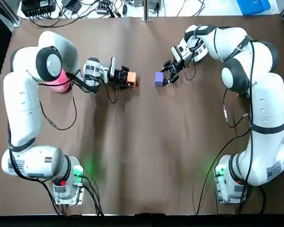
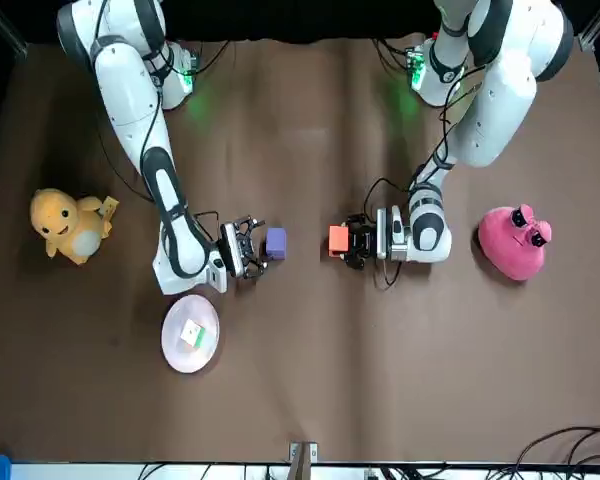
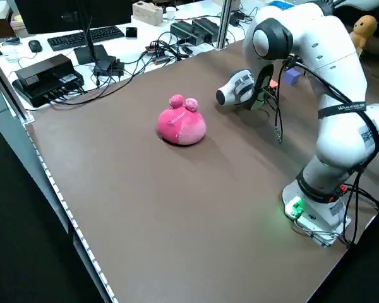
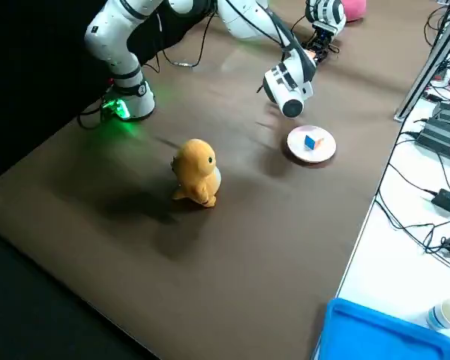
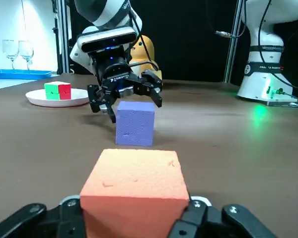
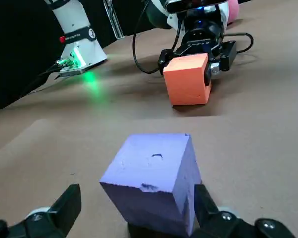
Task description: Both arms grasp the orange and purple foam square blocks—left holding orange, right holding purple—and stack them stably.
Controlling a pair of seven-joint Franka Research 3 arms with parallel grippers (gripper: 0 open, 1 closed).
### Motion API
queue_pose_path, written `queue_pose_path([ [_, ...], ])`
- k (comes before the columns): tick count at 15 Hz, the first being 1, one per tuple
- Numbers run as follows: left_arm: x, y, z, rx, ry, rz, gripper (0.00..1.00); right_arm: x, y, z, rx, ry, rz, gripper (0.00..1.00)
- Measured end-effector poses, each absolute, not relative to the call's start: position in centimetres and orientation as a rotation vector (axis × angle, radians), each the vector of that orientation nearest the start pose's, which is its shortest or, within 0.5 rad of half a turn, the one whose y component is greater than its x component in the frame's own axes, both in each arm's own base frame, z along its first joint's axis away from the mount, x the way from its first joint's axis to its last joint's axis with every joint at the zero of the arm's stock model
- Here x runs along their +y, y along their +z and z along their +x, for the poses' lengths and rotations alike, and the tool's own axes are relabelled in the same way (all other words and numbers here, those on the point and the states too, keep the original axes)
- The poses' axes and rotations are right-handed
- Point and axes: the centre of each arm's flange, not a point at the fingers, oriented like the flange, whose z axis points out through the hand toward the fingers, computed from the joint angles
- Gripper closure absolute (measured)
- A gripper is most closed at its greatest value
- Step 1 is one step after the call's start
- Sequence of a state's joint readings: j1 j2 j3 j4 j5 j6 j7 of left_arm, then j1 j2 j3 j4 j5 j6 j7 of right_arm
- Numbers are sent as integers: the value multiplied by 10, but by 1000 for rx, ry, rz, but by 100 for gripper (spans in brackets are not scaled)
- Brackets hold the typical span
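**Orange block gripped, purple block straddled at mid-table**

The left arm (image 1: 21, 109) and right arm (image 1: 267, 109) rise from the 6 o'clock edge of the table (image 1: 142, 156) and bend in toward its middle. There the left gripper (image 1: 126, 79) is closed on the orange block (image 6: 187, 79), with a finger pressed to each side. Whether the block rests on the table or hangs just above it cannot be told.

The purple block (image 1: 159, 79) stands on the table at 3 o'clock of the orange one, near it but with a gap between them. The right gripper (image 5: 125, 95) sits low at the purple block's 3 o'clock side. Its fingers (image 6: 64, 206) are spread wider than the block and lie along both sides of it. One finger stands clear of the foam; the other is right at its face, and contact there cannot be told. The two grippers face each other across the blocks.

A pink plush (image 2: 515, 245) lies at 9 o'clock of the left gripper, partly under the left arm. A yellow plush (image 2: 70, 225) sits at 3 o'clock, well apart from the purple block. Farther out, toward 1 o'clock of the purple block, a white plate (image 2: 175, 352) holds a small many-coloured cube (image 2: 191, 334).
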State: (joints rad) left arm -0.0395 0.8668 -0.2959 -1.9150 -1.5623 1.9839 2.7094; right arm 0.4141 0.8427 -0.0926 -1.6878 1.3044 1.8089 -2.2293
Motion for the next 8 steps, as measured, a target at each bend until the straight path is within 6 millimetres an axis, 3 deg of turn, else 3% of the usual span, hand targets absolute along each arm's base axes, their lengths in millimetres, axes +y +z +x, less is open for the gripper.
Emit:
queue_pose_path([
  [5, -261, 64, 517, -1339, 1044, 1279, 40, 282, 94, 555, -1531, -537, -1314, 0],
  [8, -284, 68, 522, -1325, 1074, 1264, 40, 286, 90, 553, -1515, -571, -1306, 6],
])
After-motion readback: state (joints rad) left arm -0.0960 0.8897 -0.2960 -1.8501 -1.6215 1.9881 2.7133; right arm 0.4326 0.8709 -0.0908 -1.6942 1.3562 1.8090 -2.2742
